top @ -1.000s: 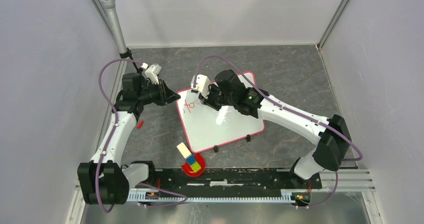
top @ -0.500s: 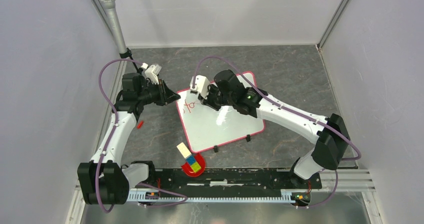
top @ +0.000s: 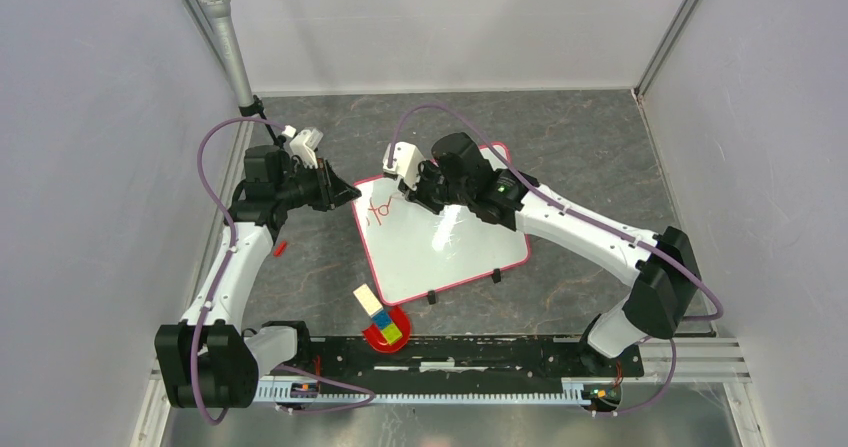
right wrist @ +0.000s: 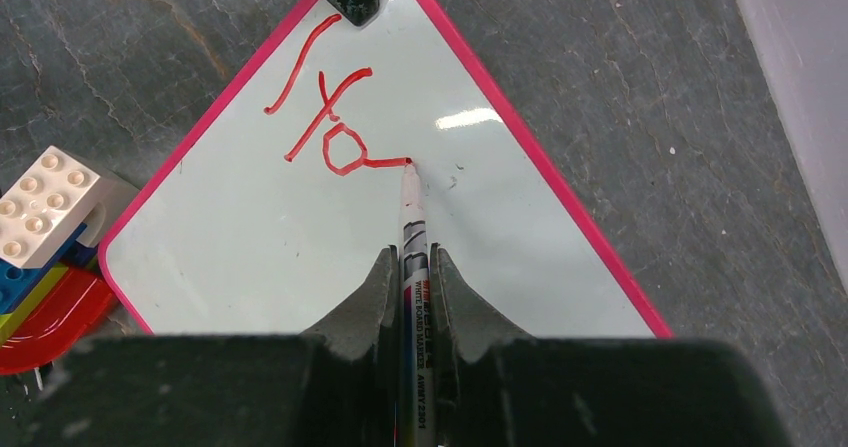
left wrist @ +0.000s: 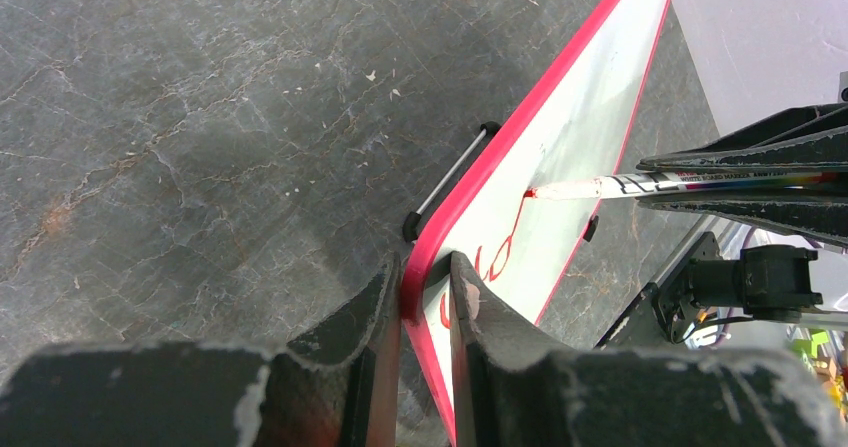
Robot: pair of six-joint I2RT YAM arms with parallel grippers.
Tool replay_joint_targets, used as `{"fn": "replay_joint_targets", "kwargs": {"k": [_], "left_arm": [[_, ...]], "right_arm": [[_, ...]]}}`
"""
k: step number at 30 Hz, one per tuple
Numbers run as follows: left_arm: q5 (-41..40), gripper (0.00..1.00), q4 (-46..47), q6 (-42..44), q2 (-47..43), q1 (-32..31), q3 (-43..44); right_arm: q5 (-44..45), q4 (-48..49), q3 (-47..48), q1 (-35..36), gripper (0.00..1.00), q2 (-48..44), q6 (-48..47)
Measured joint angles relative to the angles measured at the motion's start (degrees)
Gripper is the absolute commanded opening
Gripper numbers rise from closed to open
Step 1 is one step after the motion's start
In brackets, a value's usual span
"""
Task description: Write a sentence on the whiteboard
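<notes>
Seen from above, a whiteboard [top: 440,247] with a thin red-pink border stands at a tilt on a dark grey marbled counter [top: 580,137], turned corner-on like a diamond, between the two arms. Two small black clips [top: 432,296] sit on its near edge. Close to the arm bases, a short stack of toy bricks [top: 378,317] leans in a red dish [top: 392,335], just off the board's near corner.

The left end effector [left wrist: 425,279] reaches the board's left corner. Only the left wrist view shows the grip: both fingers are clenched on the red border, one above and one below the edge. This view also shows a slim black fitting [left wrist: 447,182] on the board's outer edge beside the fingers.

The right end effector [right wrist: 412,264] is over the board's far left part, its fingers closed on a whiteboard marker [right wrist: 412,217]. The overhead view shows only small red marks there. The right wrist view shows them clearly: red writing [right wrist: 325,117] made of one slanted stroke, a crossed stroke and a small loop with a short tail. The marker's red tip touches the board at the end of that tail. The left fingers' dark tip shows at the board's corner at the top of that view.
</notes>
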Motion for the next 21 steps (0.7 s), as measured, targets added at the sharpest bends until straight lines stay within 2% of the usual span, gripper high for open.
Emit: {"fn": "replay_joint_targets", "kwargs": {"k": [8,21], "left_arm": [[0.00,0.07,0.00,0.00,0.00,0.00,-0.02],[-0.44,0.07,-0.15,0.00,0.00,0.00,-0.02]], "right_arm": [[-0.28,0.07,-0.35,-0.02,0.00,-0.13,0.07],[-2.80,0.44,-6.62,1.42,0.00,-2.36,0.66]]}}
